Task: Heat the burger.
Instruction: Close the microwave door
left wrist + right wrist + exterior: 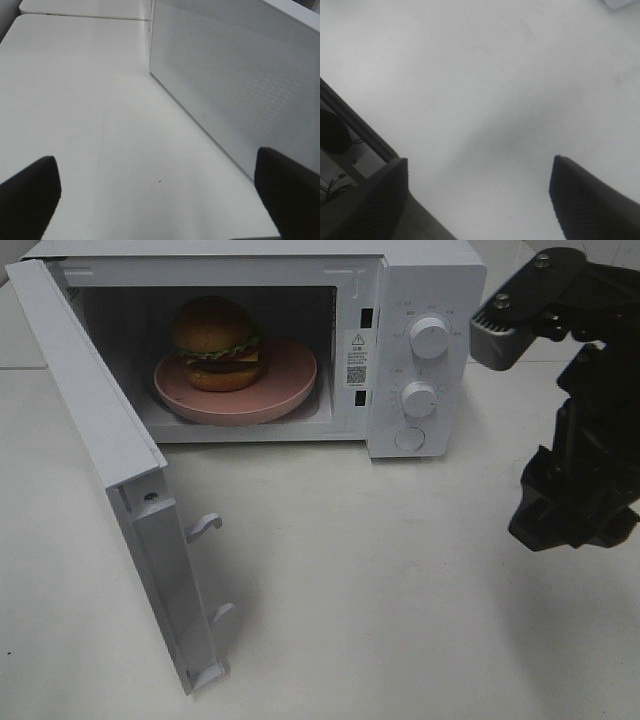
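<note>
The desk (400, 590) is white, matte and flat, with a seam across its far left part. A white microwave (470, 300) stands directly on it at the far side. Its door (90, 440) is swung wide open to the left, reaching out over the desk toward the near edge and casting a soft shadow. In the left wrist view a tiny dark speck (159, 181) lies on the desk near the microwave's perforated wall. The right wrist view shows a dark strip along the desk's edge.

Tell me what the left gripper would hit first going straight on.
The left gripper would probably meet the bare table first; the microwave door lies close to one side, depth unclear.
</note>
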